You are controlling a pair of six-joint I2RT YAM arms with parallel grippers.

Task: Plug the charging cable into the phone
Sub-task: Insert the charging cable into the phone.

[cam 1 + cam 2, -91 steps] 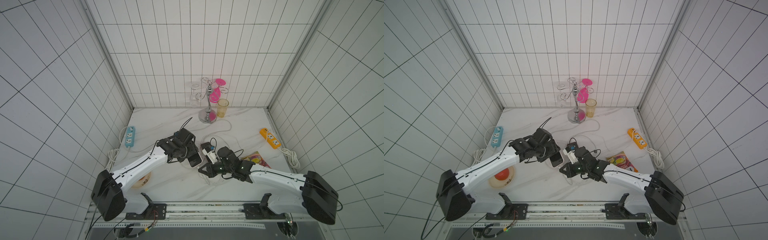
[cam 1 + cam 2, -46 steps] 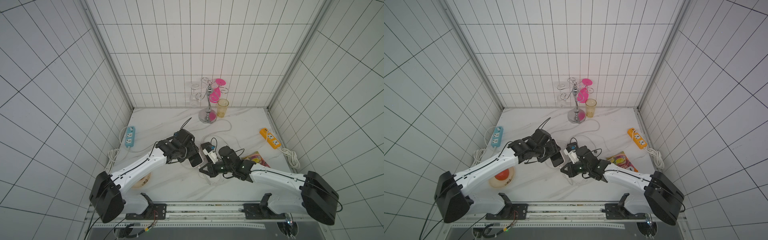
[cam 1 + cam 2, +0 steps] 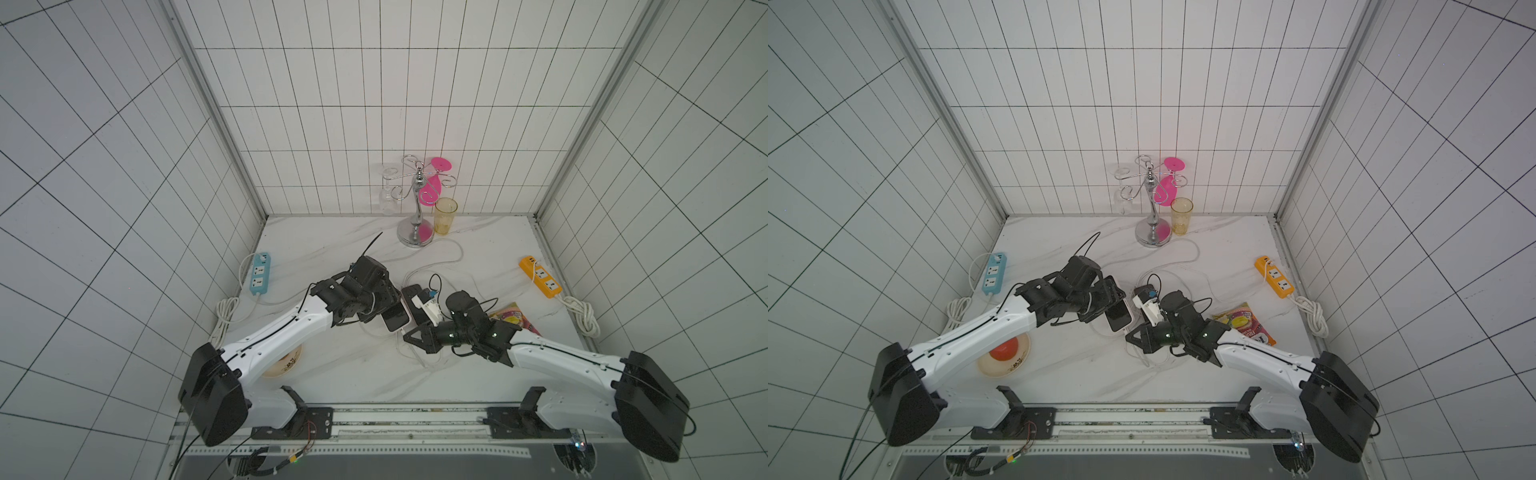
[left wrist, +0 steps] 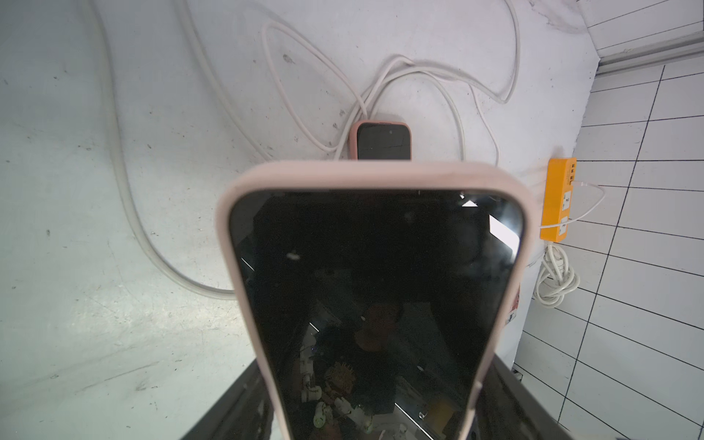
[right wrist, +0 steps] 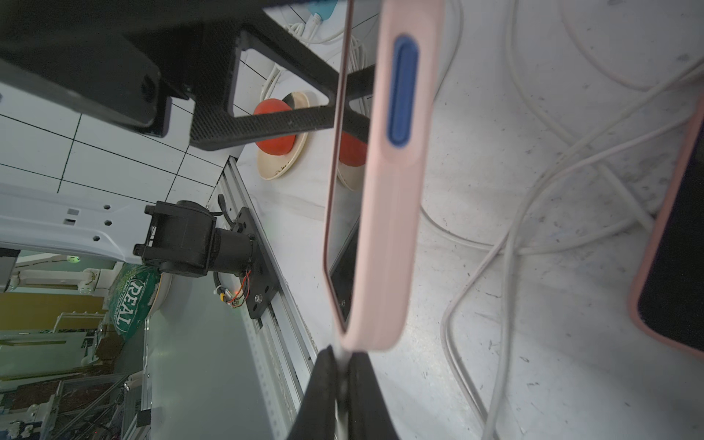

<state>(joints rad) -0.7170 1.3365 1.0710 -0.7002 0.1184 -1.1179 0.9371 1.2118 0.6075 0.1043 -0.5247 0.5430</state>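
The right gripper (image 5: 341, 365) has its fingers (image 5: 324, 396) pressed together on the white plug end of the charging cable (image 5: 342, 352), right at the bottom short edge of the phone (image 5: 396, 190). Whether the plug sits in the port cannot be told. The left gripper (image 3: 386, 309) clamps the pink-cased phone by its long sides, screen up and tilted, off the worktop (image 3: 332, 374) near its middle. Loose white loops of cable lie beneath. A second phone (image 4: 384, 141) lies flat just beyond. An orange power strip (image 3: 540, 282) lies by the right edge, a blue power strip (image 3: 259, 276) by the left edge.
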